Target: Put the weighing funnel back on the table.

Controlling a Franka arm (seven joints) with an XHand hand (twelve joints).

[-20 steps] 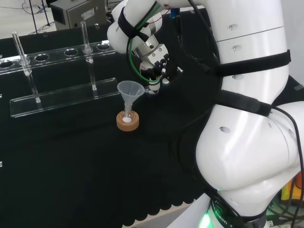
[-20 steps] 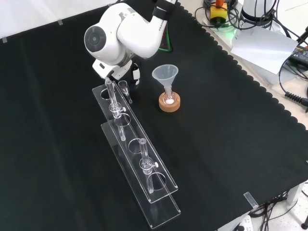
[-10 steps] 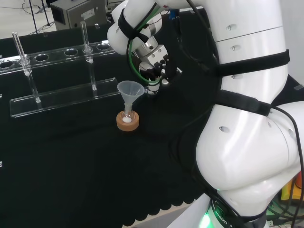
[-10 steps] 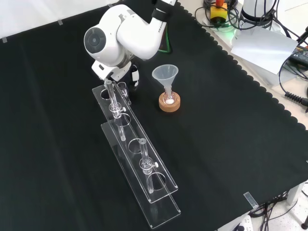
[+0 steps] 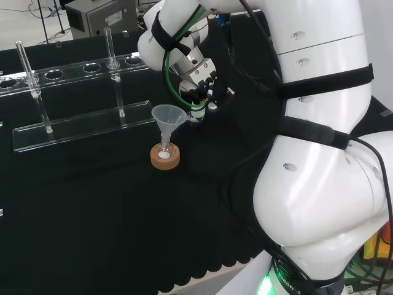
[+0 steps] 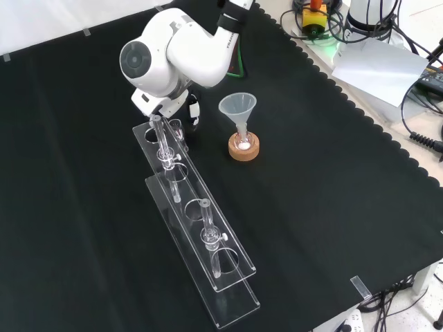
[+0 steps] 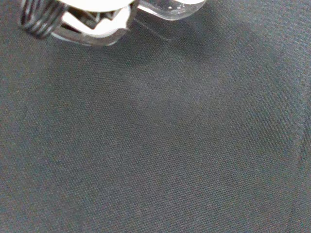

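**Ann:** Where is the hand?

**Ben:** The hand [image 6: 193, 108] is low over the cloth [image 7: 155, 145]. It is under the big white arm [image 6: 187, 55], at the far end of the rack [image 6: 223, 277].

**Ann:** Is it holding something?

**Ben:** I cannot tell if it grips or has let go. The weighing funnel [image 6: 177, 127] is right beside it. In the front view it is a bit left of the hand and nearer to us, just by the rack's far end. In the wrist view the clear piece is close to the hand, with bare cloth below.

**Ann:** Which way does it point?

**Ben:** It looks more up-and-down than flat, mouth up, but it is hard to see. I think it has to go down a little and lie on the cloth.

**Ann:** How many things are there?

**Ben:** One hand, one weighing funnel, and one rack with two tubes [image 6: 164, 142]. To the right in the front view stands one funnel [image 6: 237, 107] in one flask [image 6: 243, 143] on one cork ring [image 6: 243, 152]. It is near, so the hand should keep away from it.
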